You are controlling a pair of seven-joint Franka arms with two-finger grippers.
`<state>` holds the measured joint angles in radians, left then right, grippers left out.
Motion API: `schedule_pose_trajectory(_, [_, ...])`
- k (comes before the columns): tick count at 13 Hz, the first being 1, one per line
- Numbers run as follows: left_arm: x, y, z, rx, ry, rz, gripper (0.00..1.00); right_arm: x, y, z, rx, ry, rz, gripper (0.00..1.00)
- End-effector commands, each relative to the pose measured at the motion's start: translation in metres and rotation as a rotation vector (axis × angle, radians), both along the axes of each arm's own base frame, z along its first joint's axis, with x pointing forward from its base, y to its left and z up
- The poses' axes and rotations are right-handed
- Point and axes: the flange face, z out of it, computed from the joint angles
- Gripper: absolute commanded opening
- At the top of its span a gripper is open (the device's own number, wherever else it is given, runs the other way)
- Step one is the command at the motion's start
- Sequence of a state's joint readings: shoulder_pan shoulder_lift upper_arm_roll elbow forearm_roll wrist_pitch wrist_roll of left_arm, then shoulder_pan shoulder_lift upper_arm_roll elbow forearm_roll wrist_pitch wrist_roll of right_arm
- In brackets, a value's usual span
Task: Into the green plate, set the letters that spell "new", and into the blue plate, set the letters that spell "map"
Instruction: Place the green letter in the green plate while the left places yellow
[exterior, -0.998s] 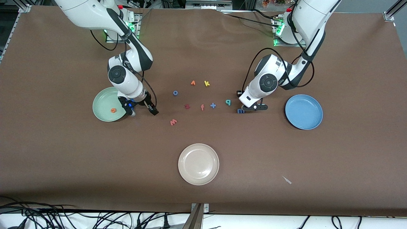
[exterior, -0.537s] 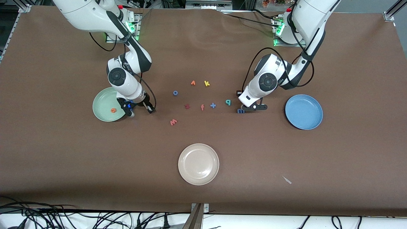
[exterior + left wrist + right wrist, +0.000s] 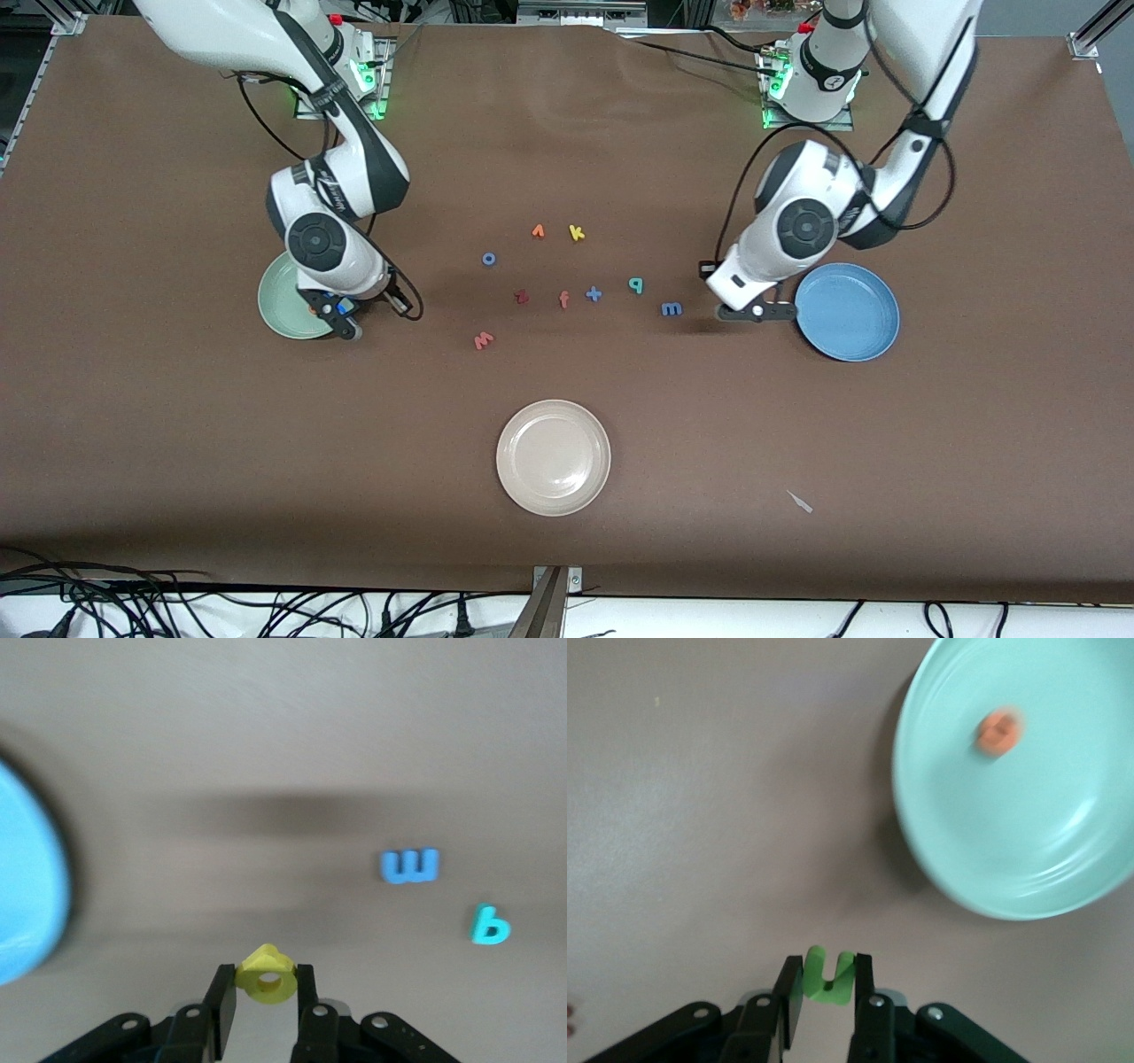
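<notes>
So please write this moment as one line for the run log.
left gripper: shut on yellow a, beside blue plate | right gripper: shut on green n, beside green plate | orange e: in green plate

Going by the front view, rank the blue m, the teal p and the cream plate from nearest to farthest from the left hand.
From the left hand, shut on the yellow a:
1. Blue m, beside it.
2. Teal p, farther from the camera.
3. Cream plate, nearest the camera.
</notes>
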<state>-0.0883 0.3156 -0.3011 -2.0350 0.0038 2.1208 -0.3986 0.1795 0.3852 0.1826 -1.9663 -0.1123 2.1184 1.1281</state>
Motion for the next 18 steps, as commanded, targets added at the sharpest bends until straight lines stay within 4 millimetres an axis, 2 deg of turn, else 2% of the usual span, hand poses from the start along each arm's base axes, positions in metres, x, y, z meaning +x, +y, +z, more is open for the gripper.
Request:
schedule_pose_trajectory(1, [0.018, 0.04, 0.027, 0.02, 0.008, -0.068, 0.15, 0.003, -0.067, 0.032, -0.019, 0.084, 0.163, 0.0])
schedule_pose_trajectory(2, [0.022, 0.055, 0.029, 0.024, 0.01, -0.087, 0.15, -0.003, -0.099, 0.032, -0.006, 0.12, 0.203, 0.0])
schedule_pose_trajectory(3, [0.029, 0.071, 0.032, 0.027, 0.001, -0.098, 0.15, -0.016, -0.127, 0.025, 0.016, 0.14, 0.24, 0.0])
schedule_pose_trajectory(4, [0.034, 0.085, 0.033, 0.032, -0.004, -0.12, 0.15, -0.031, -0.142, 0.016, 0.047, 0.141, 0.249, 0.01])
schedule_pose_trajectory(6, [0.039, 0.11, 0.031, 0.041, -0.004, -0.161, 0.15, -0.057, -0.15, -0.014, 0.079, 0.093, 0.259, 0.01])
schedule_pose_trajectory(8, [0.043, 0.13, 0.026, 0.058, 0.001, -0.194, 0.15, -0.069, -0.151, -0.033, 0.089, 0.034, 0.296, 0.05])
schedule_pose_trajectory(9, [0.044, 0.137, 0.024, 0.072, 0.002, -0.206, 0.15, -0.07, -0.151, -0.035, 0.09, 0.034, 0.297, 0.2])
schedule_pose_trajectory(10, [0.047, 0.15, 0.018, 0.09, 0.004, -0.222, 0.15, -0.069, -0.154, -0.034, 0.09, 0.034, 0.295, 0.46])
schedule_pose_trajectory(11, [0.05, 0.159, 0.018, 0.097, 0.002, -0.229, 0.15, -0.069, -0.156, -0.031, 0.09, 0.034, 0.291, 0.57])
schedule_pose_trajectory(12, [0.052, 0.161, 0.012, 0.09, 0.011, -0.238, 0.16, -0.069, -0.154, -0.026, 0.092, 0.038, 0.283, 0.74])
schedule_pose_trajectory(13, [0.055, 0.162, 0.009, 0.087, 0.012, -0.238, 0.16, -0.068, -0.149, -0.016, 0.106, 0.026, 0.275, 0.99])
schedule_pose_trajectory(14, [0.056, 0.168, 0.003, 0.083, 0.021, -0.228, 0.16, -0.065, -0.136, -0.001, 0.13, 0.011, 0.267, 1.0])
schedule_pose_trajectory(16, [0.058, 0.176, -0.011, 0.07, 0.022, -0.22, 0.16, -0.055, -0.107, 0.011, 0.183, -0.011, 0.254, 1.0])
schedule_pose_trajectory(18, [0.06, 0.181, -0.029, 0.054, 0.023, -0.21, 0.16, -0.038, -0.069, 0.028, 0.205, -0.055, 0.316, 1.0])
